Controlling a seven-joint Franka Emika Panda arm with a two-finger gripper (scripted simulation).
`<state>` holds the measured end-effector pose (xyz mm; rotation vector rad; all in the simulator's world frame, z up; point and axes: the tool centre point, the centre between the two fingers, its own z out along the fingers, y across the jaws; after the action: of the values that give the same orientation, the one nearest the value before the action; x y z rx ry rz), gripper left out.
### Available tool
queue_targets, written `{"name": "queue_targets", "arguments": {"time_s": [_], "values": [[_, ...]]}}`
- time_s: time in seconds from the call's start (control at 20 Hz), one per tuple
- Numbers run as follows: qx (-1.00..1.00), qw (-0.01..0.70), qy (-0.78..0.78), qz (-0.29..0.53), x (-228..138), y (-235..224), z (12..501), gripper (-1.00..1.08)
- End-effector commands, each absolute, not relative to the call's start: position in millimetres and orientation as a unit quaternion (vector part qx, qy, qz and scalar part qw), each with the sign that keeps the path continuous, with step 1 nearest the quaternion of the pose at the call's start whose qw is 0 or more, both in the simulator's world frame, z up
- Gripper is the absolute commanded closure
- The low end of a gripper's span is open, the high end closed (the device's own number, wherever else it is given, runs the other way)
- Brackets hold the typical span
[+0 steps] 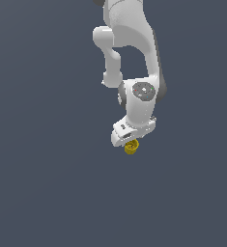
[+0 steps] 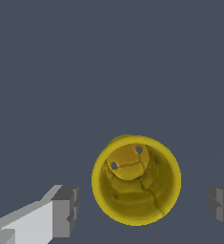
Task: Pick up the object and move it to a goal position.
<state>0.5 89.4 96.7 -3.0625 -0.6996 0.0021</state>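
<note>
Your white two-finger gripper (image 2: 142, 209) is spread wide, grey fingers (image 2: 66, 210) clear of the small mustard-yellow ribbed tapered cup (image 2: 136, 180) on both sides. The cup sits between them, hollow mouth facing the wrist camera. In the exterior view it pokes out at 6 o'clock under the white arm (image 1: 134, 72).

No legible text, label, brand, number or sign appears in either view. The yellow cup (image 2: 136, 180) between the fingers of the gripper (image 2: 144, 209) has dark lines and two holes inside, and the white arm (image 1: 134, 58) above it has a dark disc.

Cup (image 2: 136, 180) between end effector (image 2: 144, 207) fingers (image 2: 65, 211)
</note>
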Motion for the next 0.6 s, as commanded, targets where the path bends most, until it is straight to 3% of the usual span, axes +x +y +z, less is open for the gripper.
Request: {"name": "queue_targets", "arguments": {"time_s": [0.0, 0.55], "values": [[-0.975, 0.000, -0.223, 0.001, 0, 89, 94, -0.92], [-0.974, 0.000, -0.226, 0.000, 0, 90, 49, -0.92]]}}
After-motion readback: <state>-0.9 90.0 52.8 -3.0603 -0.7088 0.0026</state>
